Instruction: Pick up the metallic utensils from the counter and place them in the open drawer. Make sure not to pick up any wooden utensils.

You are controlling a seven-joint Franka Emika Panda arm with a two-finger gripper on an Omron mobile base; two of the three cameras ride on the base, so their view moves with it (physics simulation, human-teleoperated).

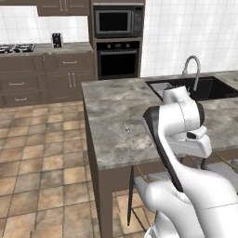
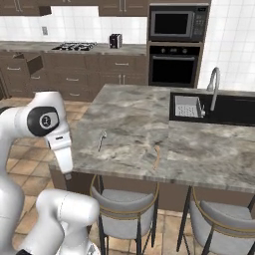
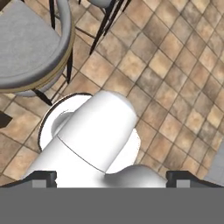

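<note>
A slim silver fork [image 1: 128, 133] [image 2: 101, 139] lies on the grey-brown marbled counter [image 1: 107, 107] [image 2: 134, 114], near its front-left corner. The knife and the dark grey spoon are out of view; the tan wooden spoon lies to the fork's right. An open drawer [image 2: 33, 63] juts from the far dark brown cabinets at the left. My gripper [image 3: 112, 180] hangs low beside the counter and points down at the tiled floor. Its fingertips [image 3: 43, 178] stand far apart with nothing between them. The gripper is well away from the fork.
A black sink [image 2: 219, 109] with a curved steel faucet [image 1: 193, 69] [image 2: 214, 87] sits at the counter's far right. Grey stools [image 2: 124, 199] [image 3: 26, 48] stand under the counter's front edge. Open tiled floor [image 1: 42, 153] stretches toward the far cabinets and oven [image 1: 118, 58].
</note>
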